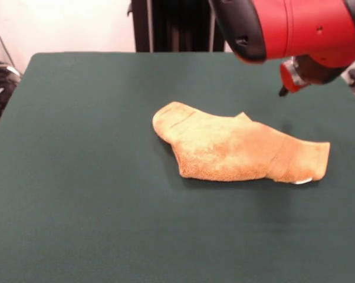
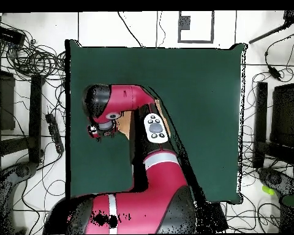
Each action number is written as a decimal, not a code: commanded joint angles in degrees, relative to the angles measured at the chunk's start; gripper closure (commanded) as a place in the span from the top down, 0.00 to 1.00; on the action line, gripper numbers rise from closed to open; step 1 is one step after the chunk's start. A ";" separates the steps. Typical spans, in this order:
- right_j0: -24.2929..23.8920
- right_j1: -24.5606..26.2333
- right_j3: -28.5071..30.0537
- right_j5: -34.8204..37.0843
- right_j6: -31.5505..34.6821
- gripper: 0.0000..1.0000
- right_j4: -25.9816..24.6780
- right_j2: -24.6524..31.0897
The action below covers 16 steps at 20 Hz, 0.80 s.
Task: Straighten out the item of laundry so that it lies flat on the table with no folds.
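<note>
The golden-orange towel (image 1: 236, 152) lies folded over near the middle of the green table (image 1: 77, 177). Overhead, the arm hides nearly all of it. The gripper (image 1: 289, 79) hangs above; its jaws cannot be made out.

Folded orange towel (image 1: 239, 150) on green table (image 1: 77, 177)

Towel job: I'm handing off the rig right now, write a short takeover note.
Gripper: up off the table, beyond the towel's tag end in the front view, holding nothing; open or shut cannot be told.
Towel: near mid-table, bunched and folded over on itself, white tag at its near corner. The overhead view hides most of it under the arm.
Done: nothing visible.
Left: grasp an edge, spread the towel flat.
</note>
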 commanded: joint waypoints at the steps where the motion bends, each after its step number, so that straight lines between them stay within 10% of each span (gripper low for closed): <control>1: 1.43 7.91 -10.00 15.93 13.85 1.00 2.57 0.44; 12: 2.72 16.14 -23.28 30.51 16.76 1.00 2.57 0.48; 16: 3.39 14.54 -25.12 24.89 15.19 1.00 -0.01 -1.27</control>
